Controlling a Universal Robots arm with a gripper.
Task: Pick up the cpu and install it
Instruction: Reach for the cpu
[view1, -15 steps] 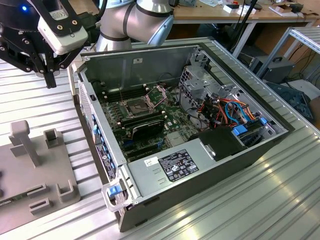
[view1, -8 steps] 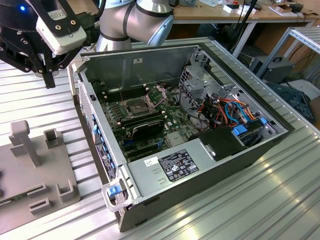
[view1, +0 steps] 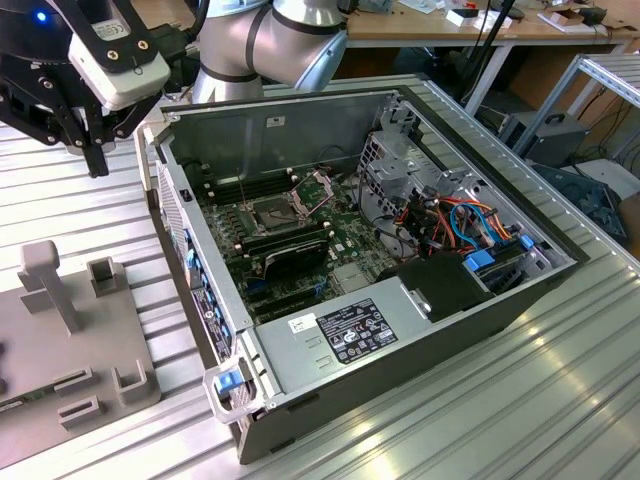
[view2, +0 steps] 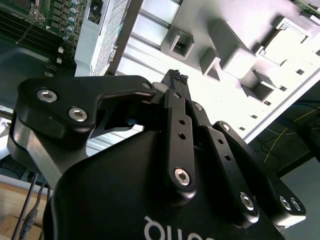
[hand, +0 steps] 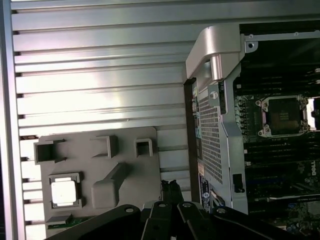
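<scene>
cpu (hand: 65, 192): pale square metallic chip, flat, face-up, no long axis, in recess of grey fixture plate (hand: 131, 150).
tool (hand: 171, 186): black, fingers pressed together, empty, hiding plate's edge.

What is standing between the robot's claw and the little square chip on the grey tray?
Nothing covers the cpu; it lies bare in its pocket on the grey holder. The holder's upright post stands sideways between it and the gripper, which hangs above the table.
</scene>
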